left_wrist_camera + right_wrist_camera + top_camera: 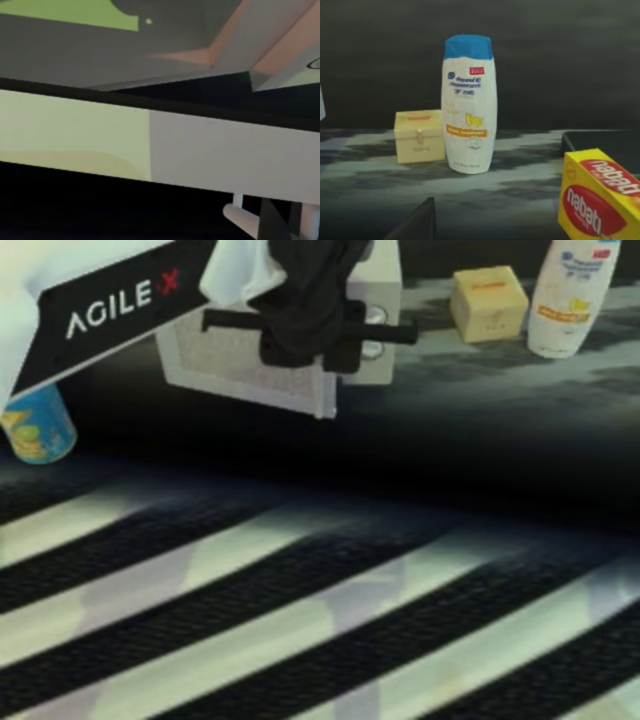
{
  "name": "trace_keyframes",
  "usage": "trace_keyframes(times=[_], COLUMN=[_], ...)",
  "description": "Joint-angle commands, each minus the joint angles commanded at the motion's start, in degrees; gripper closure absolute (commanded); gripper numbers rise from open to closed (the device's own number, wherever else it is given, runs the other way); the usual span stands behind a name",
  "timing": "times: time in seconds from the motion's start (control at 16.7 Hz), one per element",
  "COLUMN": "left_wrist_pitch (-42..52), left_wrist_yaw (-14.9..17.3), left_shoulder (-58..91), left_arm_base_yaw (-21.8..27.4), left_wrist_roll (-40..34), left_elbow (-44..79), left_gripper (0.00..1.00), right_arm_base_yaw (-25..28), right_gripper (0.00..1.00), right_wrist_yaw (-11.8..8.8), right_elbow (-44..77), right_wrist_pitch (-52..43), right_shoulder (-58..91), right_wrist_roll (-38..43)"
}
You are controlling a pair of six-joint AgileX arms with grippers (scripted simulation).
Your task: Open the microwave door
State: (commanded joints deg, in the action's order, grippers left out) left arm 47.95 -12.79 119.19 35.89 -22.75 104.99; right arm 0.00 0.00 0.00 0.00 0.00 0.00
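Striped black and pale surface [300, 640] fills most of the top view, with everything standing along its far edge. At the far left stands a blue can [38, 427] with a yellow pattern, partly under the left arm [110, 305], whose black link bears the AgileX lettering and reaches in from the upper left toward the microwave. The microwave [383, 290], off-white with two round silver knobs [374, 330] on its right panel, sits left of centre at the far edge. The microwave door [240, 365] with its grey mesh window stands swung out from the body, its free edge with the white handle bar [329, 395] pointing toward the near side. The left tool [300, 325] hangs over the door's top edge just beside the knobs, black bars running out to either side; whether its fingers are apart or together cannot be told. The left wrist view shows large flat pale and grey panels close up, with a pale handle bar and a dark gripper finger at the lower right.

Right of the microwave, and apart from it, sits a small tan box [488, 303], and just beside that stands a white shampoo bottle [570, 295]. The right wrist view shows the same box [419, 136] and bottle [469, 105] with its blue cap, plus a yellow nabati packet [597, 197] nearer the camera. Of the right tool itself, a dark finger tip shows at the bottom edge of that view.
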Motion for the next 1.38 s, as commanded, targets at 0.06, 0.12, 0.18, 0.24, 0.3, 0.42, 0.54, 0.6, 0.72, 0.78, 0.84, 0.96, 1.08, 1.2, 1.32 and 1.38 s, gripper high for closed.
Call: trace_keyframes(times=[0.06, 0.12, 0.18, 0.24, 0.3, 0.42, 0.54, 0.6, 0.72, 0.78, 0.84, 0.96, 1.08, 1.2, 1.32, 1.38], left_wrist_pitch=[0.00, 0.00, 0.00, 0.00, 0.00, -0.06, -0.55, -1.08, -2.34, -2.92, -3.38, -3.64, -3.64, -3.64, -3.64, -3.64], left_wrist_yaw=[0.00, 0.00, 0.00, 0.00, 0.00, 0.34, 0.65, 1.03, 1.99, 2.45, 2.81, 3.01, 3.01, 3.01, 3.01, 3.01], left_shoulder=[0.00, 0.00, 0.00, 0.00, 0.00, 0.09, -0.62, -1.41, -3.23, -4.06, -4.70, -5.06, -5.06, -5.06, -5.06, -5.06], left_arm_base_yaw=[0.00, 0.00, 0.00, 0.00, 0.00, 0.38, 0.27, 0.09, -0.41, -0.63, -0.77, -0.85, -0.85, -0.85, -0.85, -0.85], left_wrist_roll=[0.00, 0.00, 0.00, 0.00, 0.00, -0.22, 0.56, 1.43, 3.54, 4.55, 5.33, 5.77, 5.77, 5.77, 5.77, 5.77], left_elbow=[0.00, 0.00, 0.00, 0.00, 0.00, 0.06, -0.87, -2.01, -4.77, -6.05, -7.02, -7.57, -7.57, -7.57, -7.57, -7.57], left_gripper=[1.00, 1.00, 1.00, 1.00, 1.00, 1.00, 1.00, 1.00, 1.00, 1.00, 1.00, 1.00, 1.00, 1.00, 1.00, 1.00], right_arm_base_yaw=[0.00, 0.00, 0.00, 0.00, 0.00, 0.00, 0.00, 0.00, 0.00, 0.00, 0.00, 0.00, 0.00, 0.00, 0.00, 0.00], right_gripper=[0.00, 0.00, 0.00, 0.00, 0.00, 0.00, 0.00, 0.00, 0.00, 0.00, 0.00, 0.00, 0.00, 0.00, 0.00, 0.00], right_wrist_yaw=[0.00, 0.00, 0.00, 0.00, 0.00, 0.00, 0.00, 0.00, 0.00, 0.00, 0.00, 0.00, 0.00, 0.00, 0.00, 0.00], right_elbow=[0.00, 0.00, 0.00, 0.00, 0.00, 0.00, 0.00, 0.00, 0.00, 0.00, 0.00, 0.00, 0.00, 0.00, 0.00, 0.00], right_wrist_pitch=[0.00, 0.00, 0.00, 0.00, 0.00, 0.00, 0.00, 0.00, 0.00, 0.00, 0.00, 0.00, 0.00, 0.00, 0.00, 0.00], right_shoulder=[0.00, 0.00, 0.00, 0.00, 0.00, 0.00, 0.00, 0.00, 0.00, 0.00, 0.00, 0.00, 0.00, 0.00, 0.00, 0.00], right_wrist_roll=[0.00, 0.00, 0.00, 0.00, 0.00, 0.00, 0.00, 0.00, 0.00, 0.00, 0.00, 0.00, 0.00, 0.00, 0.00, 0.00])
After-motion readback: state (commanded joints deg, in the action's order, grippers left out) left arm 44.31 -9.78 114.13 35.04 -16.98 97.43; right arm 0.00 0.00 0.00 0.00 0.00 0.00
